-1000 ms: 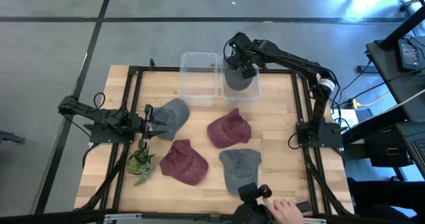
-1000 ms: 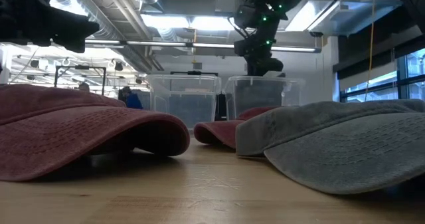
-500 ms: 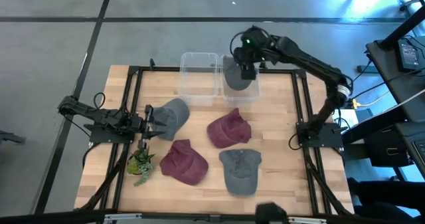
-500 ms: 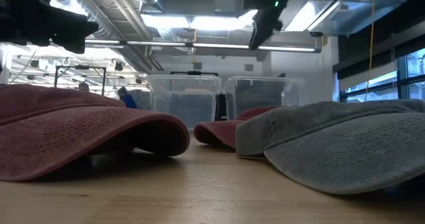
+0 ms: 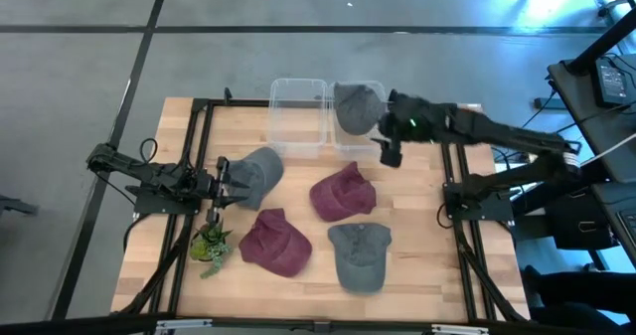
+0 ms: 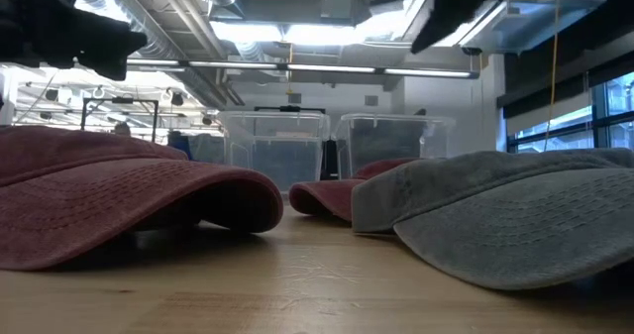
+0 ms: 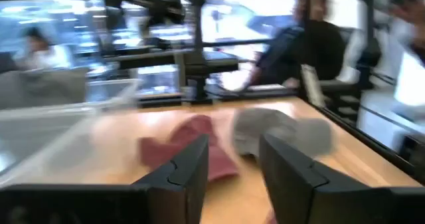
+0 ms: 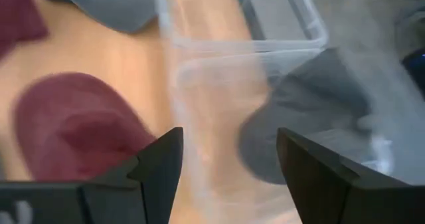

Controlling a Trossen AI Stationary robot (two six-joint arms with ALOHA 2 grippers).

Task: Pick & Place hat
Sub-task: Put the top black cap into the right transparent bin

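Observation:
A grey hat (image 5: pixel 352 105) lies inside the right clear bin (image 5: pixel 339 138) at the table's far edge; it also shows in the right wrist view as the grey hat (image 8: pixel 312 111). My right gripper (image 5: pixel 391 156) (image 8: pixel 229 136) hangs open above the table, just right of and nearer than that bin, with nothing between its fingers. Another grey hat (image 5: pixel 258 173) lies on the wood at the left. My left gripper (image 5: pixel 227 182) (image 7: pixel 234 144) stands open and level beside it. Two red hats (image 5: pixel 343 192) (image 5: pixel 273 242) and a third grey hat (image 5: pixel 360 255) lie on the table.
An empty clear bin (image 5: pixel 298 116) stands left of the filled one. A small potted plant (image 5: pixel 211 244) sits near the left arm. A black frame (image 5: pixel 457 176) rims the table. In the low view the hats' brims (image 6: pixel 149 200) (image 6: pixel 505 215) fill the foreground.
My right gripper has risen from over the right bin and swung toward the table's right and near side, rolling as it went. The grey hat stays in the bin. A person's hand at the near edge has left the picture.

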